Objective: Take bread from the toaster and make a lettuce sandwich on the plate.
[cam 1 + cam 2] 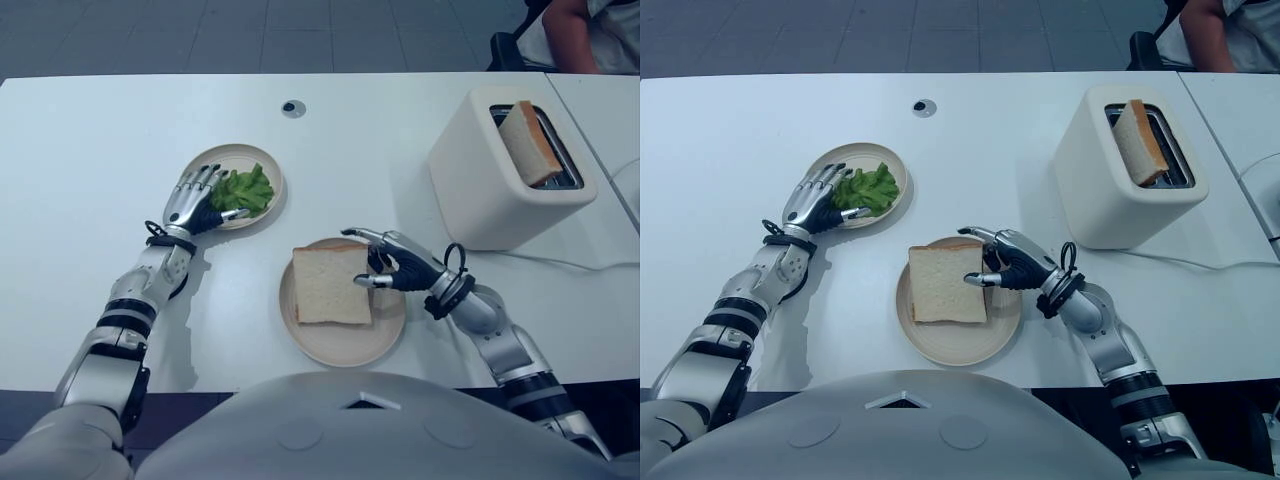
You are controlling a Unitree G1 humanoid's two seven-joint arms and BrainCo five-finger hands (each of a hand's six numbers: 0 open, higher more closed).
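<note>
A slice of bread [331, 285] lies flat on the beige plate [350, 345] near the table's front. My right hand [393, 261] hovers above the slice's right edge, fingers partly open and not touching it. A second slice [530, 142] stands in a slot of the white toaster [490, 190] at the right. Green lettuce [245, 189] sits on a small plate [262, 160] at the left. My left hand [195, 203] lies open over that plate's left rim, its fingers beside the lettuce and touching its edge.
The toaster's cable [570, 263] runs along the table to the right. A small round dark fitting [292, 107] is set in the tabletop at the back. A second table [610, 110] abuts on the right.
</note>
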